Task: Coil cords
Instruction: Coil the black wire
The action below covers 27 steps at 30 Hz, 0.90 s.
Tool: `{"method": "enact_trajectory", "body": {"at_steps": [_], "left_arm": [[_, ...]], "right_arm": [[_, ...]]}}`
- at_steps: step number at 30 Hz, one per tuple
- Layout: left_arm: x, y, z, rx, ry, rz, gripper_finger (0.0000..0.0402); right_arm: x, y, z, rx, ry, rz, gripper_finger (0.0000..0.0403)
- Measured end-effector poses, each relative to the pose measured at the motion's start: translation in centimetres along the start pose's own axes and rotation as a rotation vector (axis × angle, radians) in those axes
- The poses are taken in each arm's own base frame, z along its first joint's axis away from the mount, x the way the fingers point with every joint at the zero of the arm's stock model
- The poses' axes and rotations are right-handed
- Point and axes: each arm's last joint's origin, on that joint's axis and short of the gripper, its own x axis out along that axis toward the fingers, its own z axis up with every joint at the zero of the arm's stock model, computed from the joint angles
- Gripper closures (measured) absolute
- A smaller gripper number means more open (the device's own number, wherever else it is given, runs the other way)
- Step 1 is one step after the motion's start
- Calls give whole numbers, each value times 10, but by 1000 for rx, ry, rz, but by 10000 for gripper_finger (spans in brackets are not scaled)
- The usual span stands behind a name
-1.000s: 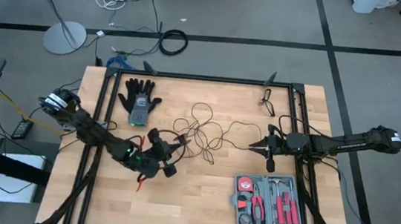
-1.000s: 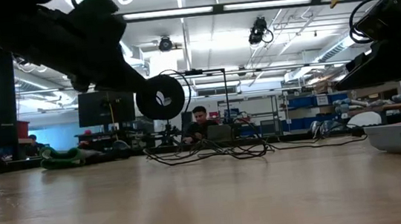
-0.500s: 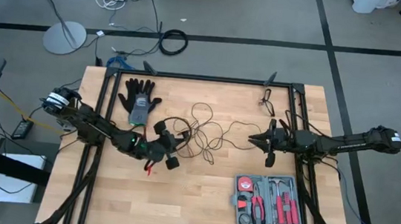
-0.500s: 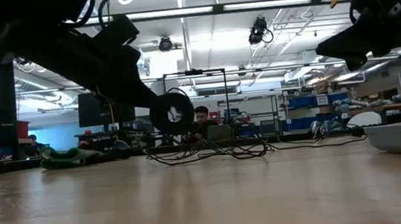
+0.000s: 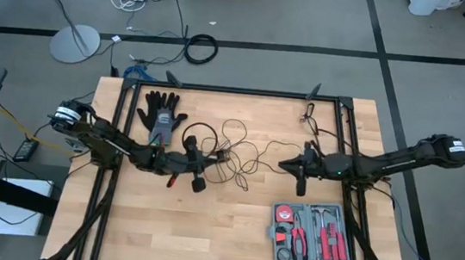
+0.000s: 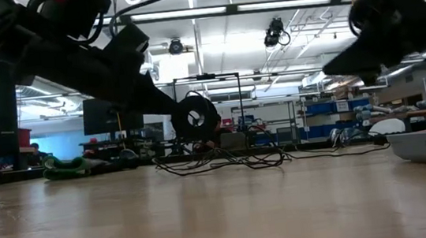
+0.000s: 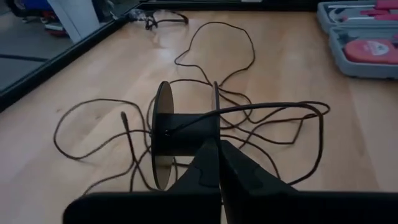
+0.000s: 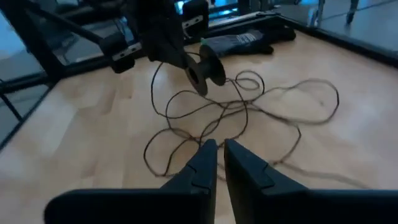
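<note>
- The left gripper (image 5: pixel 204 157) hangs over the middle of the wooden surface (image 5: pixel 222 233), jaws pressed together, pinching the black spool (image 7: pixel 183 134) clear of the wood.
- The thin black cord (image 5: pixel 239 152) lies in loose tangled loops mid-surface, running toward 3 o'clock.
- The right gripper (image 5: pixel 285 165) hovers at 3 o'clock of the tangle, jaws nearly together on nothing.
- A glove (image 5: pixel 161 114) lies at 11 o'clock, a tool case (image 5: pixel 311 233) at 5 o'clock.

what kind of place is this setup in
Most likely a robotics lab or workshop: a wooden worktable in a black metal frame, loose cables on the grey floor, and long ceiling strip lights over shelving behind.
</note>
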Motion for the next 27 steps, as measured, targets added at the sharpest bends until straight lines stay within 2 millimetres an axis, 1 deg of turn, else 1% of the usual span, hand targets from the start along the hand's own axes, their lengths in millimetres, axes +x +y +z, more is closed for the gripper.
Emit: {"method": "enact_trajectory", "body": {"at_steps": [5,9,13,16,20,23,27], "left_arm": [[2,5,1,15,3,2,401],[5,9,2,0,0,-47,401],[6,9,4,-5,-11,-85,401],[6,9,4,-7,-13,-91,401],[6,9,4,-8,-14,-94,401],[6,8,5,-11,-22,-115,401],[6,8,5,-9,-17,-120,401]], "right_arm": [[30,12,25,-100,29,-44,388],[62,12,38,-144,78,-106,383],[97,7,47,-205,140,-168,358],[119,3,57,-245,148,-192,334],[143,3,69,-284,149,-104,303],[158,3,70,-300,167,-58,287],[173,4,65,-324,211,-38,278]]}}
